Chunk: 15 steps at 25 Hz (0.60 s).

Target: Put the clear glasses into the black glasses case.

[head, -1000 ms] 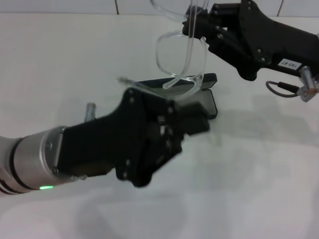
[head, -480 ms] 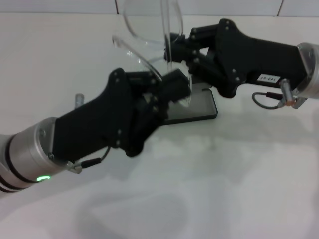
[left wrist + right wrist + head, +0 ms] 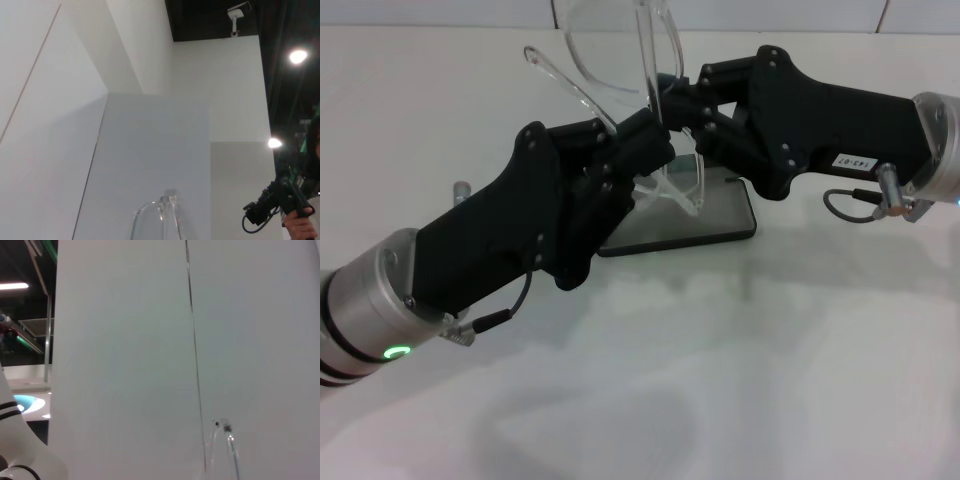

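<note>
Clear glasses (image 3: 620,50) held in the air above the open black glasses case (image 3: 705,215) on the white desk (image 3: 770,350). Right pincer (image 3: 672,92) pinches the frame; left pincer (image 3: 655,150) meets it just over the case — closed on a temple, as far as visible.

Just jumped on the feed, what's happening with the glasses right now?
Both grippers meet at the clear glasses, held up in the air over the open black case on the white table. The right gripper grips the frame from the right; the left gripper comes up from below at a temple. The glasses are not yet in the case.
</note>
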Motion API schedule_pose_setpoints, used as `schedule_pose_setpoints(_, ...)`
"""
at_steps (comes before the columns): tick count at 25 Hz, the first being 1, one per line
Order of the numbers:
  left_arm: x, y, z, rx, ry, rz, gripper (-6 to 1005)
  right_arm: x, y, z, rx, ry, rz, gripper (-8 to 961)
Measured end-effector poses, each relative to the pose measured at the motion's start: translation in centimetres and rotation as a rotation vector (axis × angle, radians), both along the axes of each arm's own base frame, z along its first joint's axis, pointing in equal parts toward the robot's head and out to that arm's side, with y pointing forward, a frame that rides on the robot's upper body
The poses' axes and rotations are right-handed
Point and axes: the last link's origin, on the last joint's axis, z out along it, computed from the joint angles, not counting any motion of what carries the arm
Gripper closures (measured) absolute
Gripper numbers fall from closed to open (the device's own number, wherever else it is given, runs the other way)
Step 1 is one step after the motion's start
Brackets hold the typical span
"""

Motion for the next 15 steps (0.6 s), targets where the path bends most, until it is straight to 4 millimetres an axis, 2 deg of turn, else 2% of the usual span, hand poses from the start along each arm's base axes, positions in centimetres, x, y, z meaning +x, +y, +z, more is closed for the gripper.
schedule_pose_setpoints(11, 0.00, -0.13, -0.21, -0.017, 0.016, -0.011, 932, 0.17, 0.46, -0.28, 0.019, -0.023, -0.028, 886)
schedule_pose_setpoints(15, 0.71, -0.24, -0.47, -0.042, 0.034, -0.073, 932, 0.12, 0.62, -0.66, 0.019, -0.045, -0.033, 886)
